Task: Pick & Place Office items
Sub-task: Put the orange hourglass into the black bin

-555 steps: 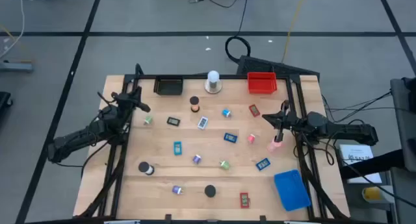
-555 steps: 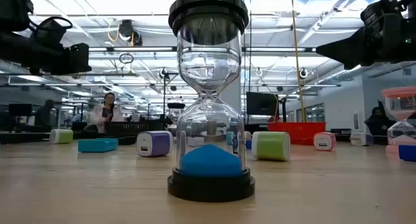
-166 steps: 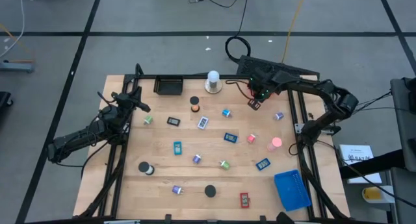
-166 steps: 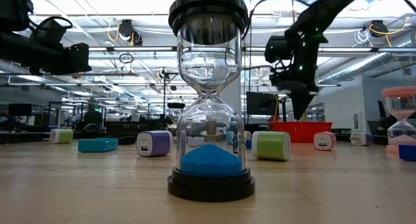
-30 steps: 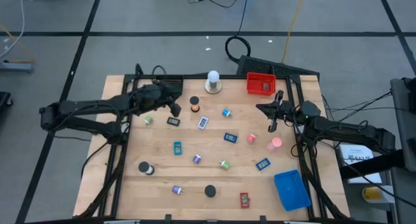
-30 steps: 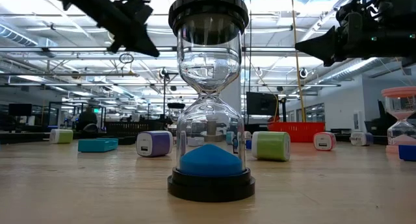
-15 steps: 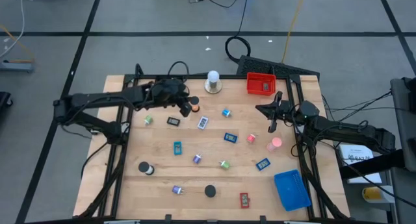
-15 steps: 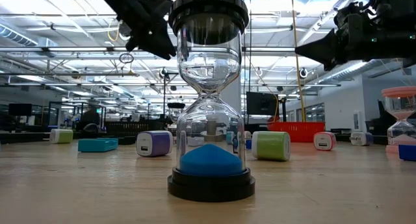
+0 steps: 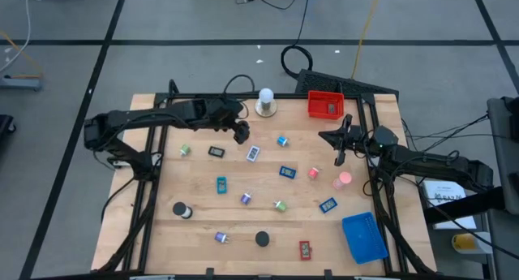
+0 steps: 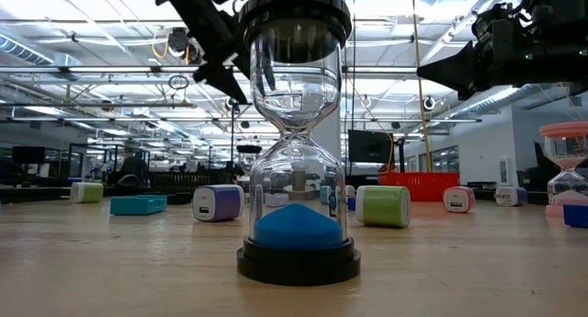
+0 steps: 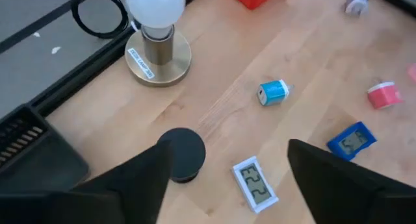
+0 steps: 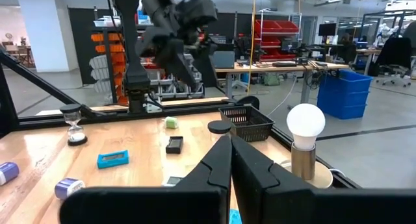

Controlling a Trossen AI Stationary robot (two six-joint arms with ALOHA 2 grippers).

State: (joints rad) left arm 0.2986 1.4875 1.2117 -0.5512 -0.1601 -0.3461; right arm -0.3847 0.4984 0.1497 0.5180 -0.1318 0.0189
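High view: left end effector (image 9: 241, 134) poised over the black-topped cylinder near the white bulb lamp (image 9: 265, 102), far side of the bench (image 9: 195, 235). Right end effector (image 9: 340, 154) parked by the right rail, fingers together. Remaining office items scattered across the middle; red tray (image 9: 326, 104) holding one piece.

Low view: blue hourglass (image 10: 295, 142) filling the foreground, left arm passing above and behind it.

Left wrist view: fingers (image 11: 140, 182) spread wide, straddling the black cylinder (image 11: 181, 155); white display tile (image 11: 255, 189) just beside.

Right wrist view: fingers (image 12: 218, 169) pressed shut, holding nothing.

Likely step: approach for a pick. Next: descend squarely, close on the cylinder without nudging the tile.
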